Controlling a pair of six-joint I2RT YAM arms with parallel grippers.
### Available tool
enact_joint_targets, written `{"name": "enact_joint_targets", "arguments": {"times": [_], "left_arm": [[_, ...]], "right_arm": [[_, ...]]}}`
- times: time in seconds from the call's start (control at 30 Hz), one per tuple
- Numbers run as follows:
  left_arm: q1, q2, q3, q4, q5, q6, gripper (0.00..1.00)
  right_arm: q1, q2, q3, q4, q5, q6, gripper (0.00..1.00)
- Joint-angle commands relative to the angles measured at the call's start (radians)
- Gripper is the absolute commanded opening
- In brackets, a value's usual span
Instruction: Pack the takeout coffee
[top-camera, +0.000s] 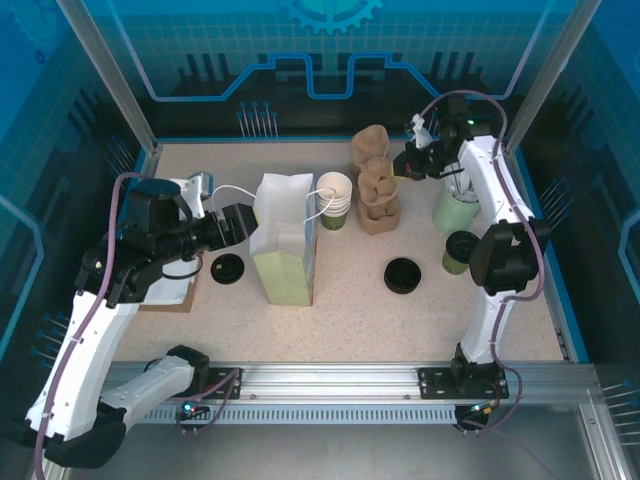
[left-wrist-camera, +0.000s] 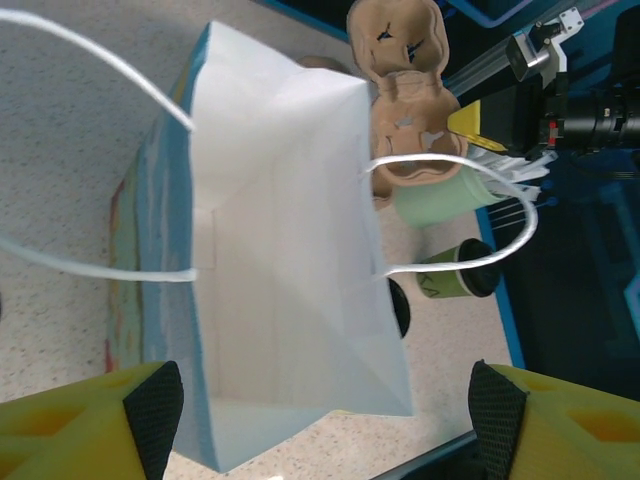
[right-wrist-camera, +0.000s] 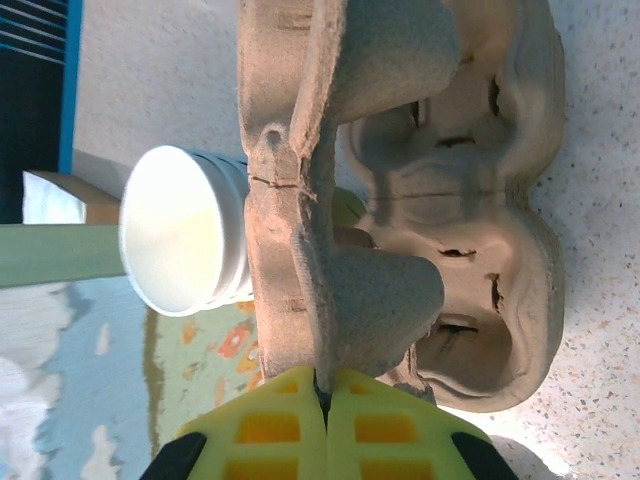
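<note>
Carrier pinched, left gripper open beside bag, coffee not yet packed
Right gripper (right-wrist-camera: 322, 382) is clamped on the thin rim of the upper carrier (right-wrist-camera: 370, 290), probably to separate it from the one beneath. Left gripper (left-wrist-camera: 325, 425) moves wide open beside the bag (left-wrist-camera: 290, 250), likely to steady it. Lidded coffee (top-camera: 460, 250) stands on the table (top-camera: 340, 320), right of the bag

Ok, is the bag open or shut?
Open: the paper bag stands upright with its mouth spread, white inside bare.
</note>
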Motion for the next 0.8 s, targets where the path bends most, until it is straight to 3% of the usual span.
{"name": "enact_joint_targets", "arguments": {"times": [0.0,0.23,0.47,0.77], "left_arm": [[-0.006,-0.008,0.004,0.096,0.090,-0.022,0.79],[-0.013,0.039,0.020,0.294,0.253,-0.069,0.74],[-0.093,0.133,0.057,0.443,0.276,-0.065,0.72],[-0.210,0.280,0.148,0.580,0.313,-0.070,0.72]], "right_arm": [[-0.013,-0.102,0.060,0.027,-0.028,0.039,0.00],[-0.021,-0.318,-0.010,0.171,-0.124,0.136,0.00],[-0.006,-0.568,-0.290,0.475,-0.261,0.382,0.00],[0.051,-0.722,-0.433,0.595,-0.327,0.531,0.00]]}}
